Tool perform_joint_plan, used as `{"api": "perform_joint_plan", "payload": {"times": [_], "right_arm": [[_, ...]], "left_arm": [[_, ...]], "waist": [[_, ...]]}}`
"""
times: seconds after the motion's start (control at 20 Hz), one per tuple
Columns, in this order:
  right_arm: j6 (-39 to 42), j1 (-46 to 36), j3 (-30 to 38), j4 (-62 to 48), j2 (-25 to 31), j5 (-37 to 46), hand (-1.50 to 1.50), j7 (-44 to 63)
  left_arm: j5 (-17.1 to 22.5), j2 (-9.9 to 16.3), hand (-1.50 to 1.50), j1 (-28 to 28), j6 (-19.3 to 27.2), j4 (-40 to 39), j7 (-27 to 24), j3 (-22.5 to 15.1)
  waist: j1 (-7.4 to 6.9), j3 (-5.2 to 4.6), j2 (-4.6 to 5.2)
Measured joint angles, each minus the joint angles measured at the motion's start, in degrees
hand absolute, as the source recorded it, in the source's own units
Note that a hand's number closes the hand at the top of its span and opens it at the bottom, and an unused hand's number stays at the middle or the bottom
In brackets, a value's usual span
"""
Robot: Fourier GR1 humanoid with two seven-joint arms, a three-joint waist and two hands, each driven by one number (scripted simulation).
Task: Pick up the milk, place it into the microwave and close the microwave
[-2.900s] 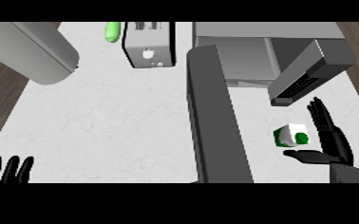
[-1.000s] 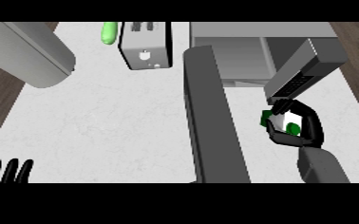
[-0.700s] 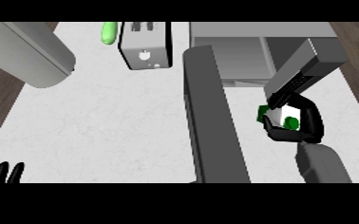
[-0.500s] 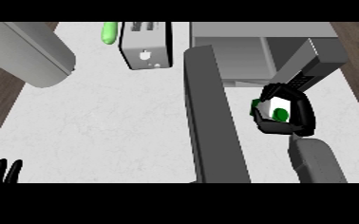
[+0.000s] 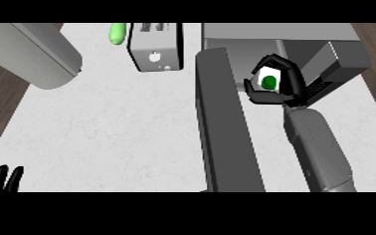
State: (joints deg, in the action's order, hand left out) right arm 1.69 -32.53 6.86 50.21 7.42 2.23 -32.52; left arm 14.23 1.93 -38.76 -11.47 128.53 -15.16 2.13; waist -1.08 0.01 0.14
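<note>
— What worried you most at that moment?

— The doorway. The right hand (image 5: 283,87), black and at the end of its grey forearm, held the small white milk carton with the green mark (image 5: 267,80) just at the mouth of the grey box-shaped microwave (image 5: 242,37). The long dark-grey microwave door (image 5: 224,124) stood open just to the carton's left. My judgement was that a slanted approach could knock the carton against that door or the cavity's edge and tip it in the hand.

— How did the carton sit in the fingers?

— The fingers (image 5: 290,72) were curled round its far side, and the thumb came under its near side, so only the face with the green spot showed between them. It hung above the counter, touching nothing but the hand.

— And the other hand?

— The left hand (image 5: 10,178) showed only as straight black fingertips at the lower left edge, resting, grasping nothing. A silver toaster (image 5: 155,47) and a green vegetable (image 5: 117,33) stood side by side.
</note>
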Motion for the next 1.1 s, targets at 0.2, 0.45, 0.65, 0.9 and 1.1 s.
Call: {"api": "perform_joint_plan", "payload": {"times": [0.2,0.45,0.65,0.9,1.1], "right_arm": [[-2.2,-7.8,1.5,-9.6,-0.6,0.9,1.5,-1.4],[-3.4,-15.9,3.5,-21.1,0.6,1.9,1.5,-4.5],[-6.4,-20.9,4.6,-27.8,1.1,3.1,1.5,-6.8],[-9.5,-25.3,5.2,-33.1,2.6,4.6,1.5,-8.7],[-12.8,-27.7,5.1,-36.2,3.6,6.1,1.5,-8.9]], "left_arm": [[0.6,-0.1,-1.5,0.7,-0.8,-0.9,-0.3,0.7],[1.9,0.7,-1.5,2.5,-1.0,-0.1,2.1,1.8],[2.6,1.4,-1.5,4.4,-1.7,-1.1,2.3,2.5],[1.7,1.2,-1.5,6.6,-1.9,-2.3,2.3,1.5],[2.4,1.7,-1.5,7.1,-2.5,-1.8,2.8,1.4]], "waist": [[-0.56,0.01,0.17],[-1.24,0.06,0.58],[-2.31,0.08,1.06],[-3.72,0.13,1.83],[-4.86,0.14,2.24]]}}
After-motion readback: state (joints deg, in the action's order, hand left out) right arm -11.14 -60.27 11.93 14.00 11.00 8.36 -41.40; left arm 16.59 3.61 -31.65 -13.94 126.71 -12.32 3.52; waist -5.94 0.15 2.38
